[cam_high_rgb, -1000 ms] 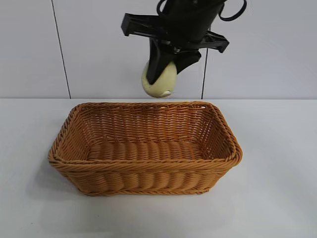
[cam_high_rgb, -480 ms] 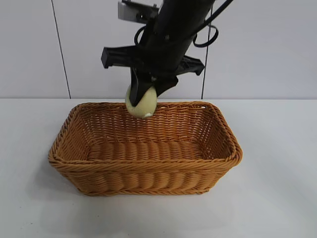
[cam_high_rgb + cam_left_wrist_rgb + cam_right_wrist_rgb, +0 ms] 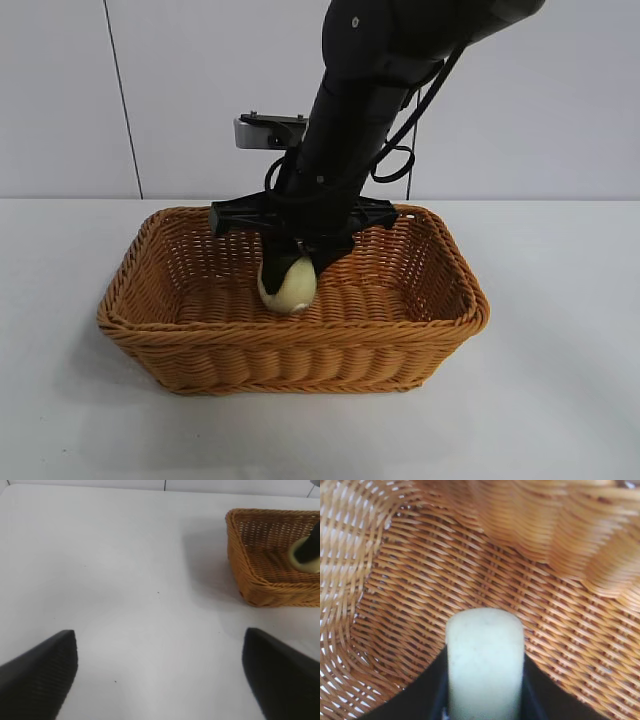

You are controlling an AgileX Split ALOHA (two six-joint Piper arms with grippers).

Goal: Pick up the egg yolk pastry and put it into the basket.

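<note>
Because the drop should be short, the right arm reaches deep inside the basket (image 3: 300, 330) on the desk (image 3: 560, 400); the right tool (image 3: 290, 268) pinches the egg yolk pastry (image 3: 288, 285) edge-on, just above the basket's floor; its wrist view shows the pastry between the fingers, while the left tool (image 3: 160, 675), spread wide, idles well apart from the basket.

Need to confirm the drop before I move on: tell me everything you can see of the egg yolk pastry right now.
The egg yolk pastry is a small, smooth, matte, pale cream-yellow puck. It stands on edge between the fingers of the right hand, down inside the basket, below its rim and near the middle. The fingers flank both flat faces; whether they are gripping it, or whether it rests on the woven floor, cannot be told.
</note>
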